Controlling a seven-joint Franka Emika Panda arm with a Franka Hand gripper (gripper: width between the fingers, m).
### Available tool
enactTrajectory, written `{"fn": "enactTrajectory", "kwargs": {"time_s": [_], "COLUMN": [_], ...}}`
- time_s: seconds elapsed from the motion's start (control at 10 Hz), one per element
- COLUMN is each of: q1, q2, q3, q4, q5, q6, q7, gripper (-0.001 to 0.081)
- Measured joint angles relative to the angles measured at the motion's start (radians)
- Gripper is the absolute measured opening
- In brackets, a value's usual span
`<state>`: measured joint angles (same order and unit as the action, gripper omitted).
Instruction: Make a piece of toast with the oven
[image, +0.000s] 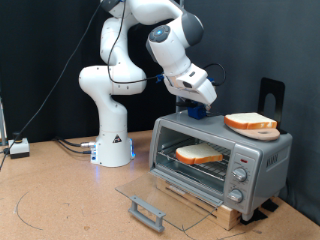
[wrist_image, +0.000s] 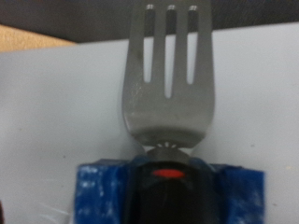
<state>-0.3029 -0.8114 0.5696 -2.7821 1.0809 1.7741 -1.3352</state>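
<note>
The silver oven (image: 262, 158) stands at the exterior view's right with its glass door (image: 165, 192) folded down flat. One piece of toast (image: 200, 154) lies on the wire rack inside. A look-alike slice (image: 250, 121) rests on a round wooden board (image: 264, 131) on the oven's roof. My gripper (image: 195, 108) hovers just above the roof's left part. In the wrist view my gripper (wrist_image: 168, 182) is open, and below it a blue holder holds a metal fork (wrist_image: 168, 84) that points out over the pale oven top (wrist_image: 56, 112).
The door's bar handle (image: 147, 212) juts out low over the table, in front of the oven. Two knobs (image: 239, 180) sit on the oven's right panel. A black stand (image: 272, 95) rises behind the oven. The robot base (image: 112, 140) and cables (image: 20, 147) are at the left.
</note>
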Motion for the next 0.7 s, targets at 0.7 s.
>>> {"fn": "enactTrajectory", "kwargs": {"time_s": [0.7], "q1": [-0.019], "q2": [-0.037], "q3": [-0.144], "q4": [0.008], "q5": [-0.057], "q6": [-0.053], "q7": [-0.052], "gripper": [0.0809]}}
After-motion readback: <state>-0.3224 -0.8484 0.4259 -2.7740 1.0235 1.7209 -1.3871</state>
